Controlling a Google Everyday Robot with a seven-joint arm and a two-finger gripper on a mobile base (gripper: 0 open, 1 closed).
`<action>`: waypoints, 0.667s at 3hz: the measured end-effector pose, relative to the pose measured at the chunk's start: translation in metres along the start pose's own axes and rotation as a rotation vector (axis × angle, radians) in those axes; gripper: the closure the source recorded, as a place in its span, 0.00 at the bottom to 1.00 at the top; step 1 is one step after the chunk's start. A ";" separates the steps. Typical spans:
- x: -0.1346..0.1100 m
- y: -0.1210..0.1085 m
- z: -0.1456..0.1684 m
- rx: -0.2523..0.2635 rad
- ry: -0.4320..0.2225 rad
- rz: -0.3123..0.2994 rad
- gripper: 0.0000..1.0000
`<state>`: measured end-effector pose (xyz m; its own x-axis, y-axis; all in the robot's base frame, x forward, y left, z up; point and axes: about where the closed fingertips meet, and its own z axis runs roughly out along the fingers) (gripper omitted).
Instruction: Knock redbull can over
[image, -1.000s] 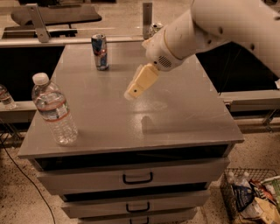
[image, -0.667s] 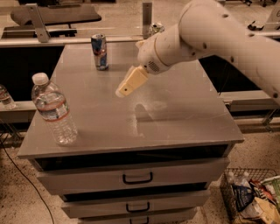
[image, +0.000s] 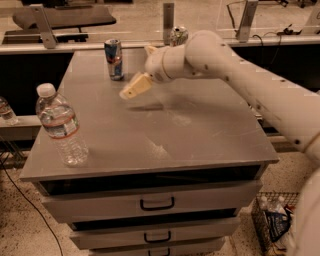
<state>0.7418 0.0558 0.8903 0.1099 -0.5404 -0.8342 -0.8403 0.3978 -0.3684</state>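
The redbull can (image: 114, 59), blue and silver with red markings, stands upright near the far left edge of the grey cabinet top (image: 165, 130). My gripper (image: 129, 91) hangs just above the top, a short way to the right of and in front of the can, not touching it. Its tan tip points left toward the can. The white arm reaches in from the right.
A clear water bottle (image: 61, 125) stands at the front left corner. A dented white-and-green can (image: 178, 35) sits at the far edge behind my arm. Drawers are below the top. A wire basket (image: 272, 220) stands on the floor at right.
My gripper has moved left and farther back across the top, closing most of the gap to the redbull can. The can and the bottle have not moved.
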 end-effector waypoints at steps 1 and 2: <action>-0.002 -0.023 0.047 0.005 -0.105 0.048 0.00; -0.016 -0.037 0.084 -0.001 -0.199 0.093 0.00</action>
<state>0.8162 0.1123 0.8831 0.1349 -0.3441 -0.9292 -0.8523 0.4380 -0.2860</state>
